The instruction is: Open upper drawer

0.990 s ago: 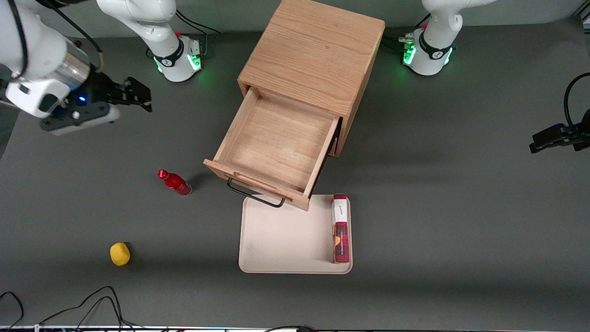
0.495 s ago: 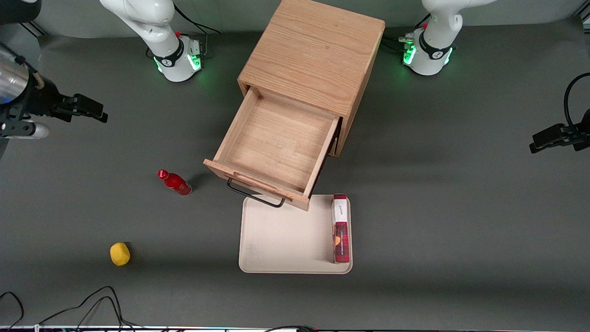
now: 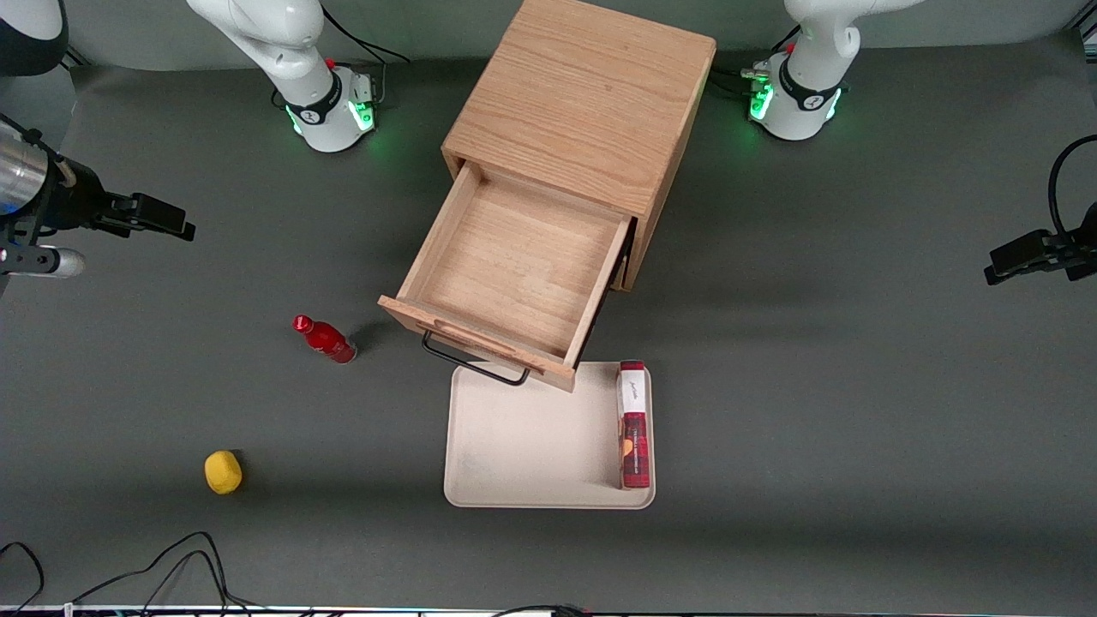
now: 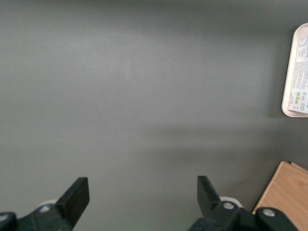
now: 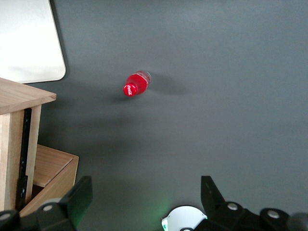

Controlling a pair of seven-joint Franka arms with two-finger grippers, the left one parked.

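Light-oak upper drawer [image 3: 514, 266], black claw [image 3: 176, 224], red bottle [image 3: 326, 339], yellow ball [image 3: 223, 472].

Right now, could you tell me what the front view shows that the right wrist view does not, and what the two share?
Only the front view shows the upper drawer's empty inside, its black handle, the yellow ball and the red box on the tray. Both views show the gripper open above bare table, away from the cabinet. Both show the red bottle, tray and cabinet.
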